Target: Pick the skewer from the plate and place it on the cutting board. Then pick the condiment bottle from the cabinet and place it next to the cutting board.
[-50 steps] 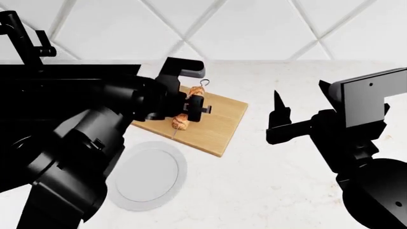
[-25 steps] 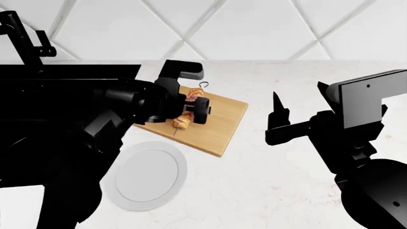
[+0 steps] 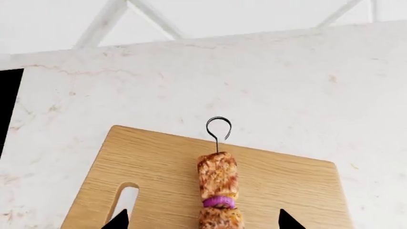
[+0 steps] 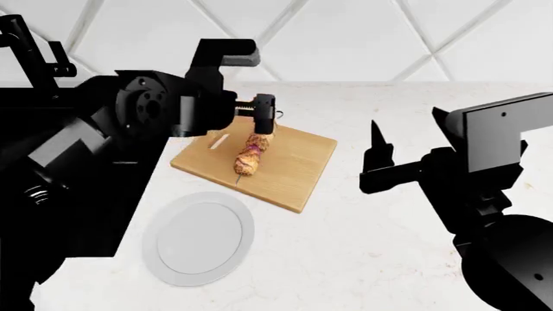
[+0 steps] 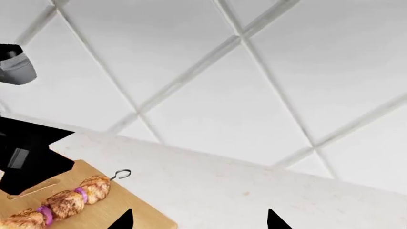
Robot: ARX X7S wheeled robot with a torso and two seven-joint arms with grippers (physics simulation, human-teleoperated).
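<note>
The skewer (image 4: 250,153) lies along the cutting board (image 4: 298,170), its looped end (image 3: 218,127) pointing to the wall. My left gripper (image 4: 259,116) hovers open above the board's far end. In the left wrist view its two fingertips stand wide on either side of the skewer (image 3: 218,187), clear of the meat. The white plate (image 4: 199,237) sits bare in front of the board. Off to the right, my right gripper (image 4: 405,133) hangs open over the counter and holds nothing. The condiment bottle and the cabinet are out of view.
A white tiled wall (image 4: 346,39) closes the back of the marble counter (image 4: 372,240). A black area (image 4: 52,116) bounds the counter on the left. In the right wrist view the board's corner (image 5: 137,214) and my left gripper (image 5: 25,160) show.
My left gripper has lifted up and back off the skewer, which stays lying on the cutting board. The right arm has not moved.
</note>
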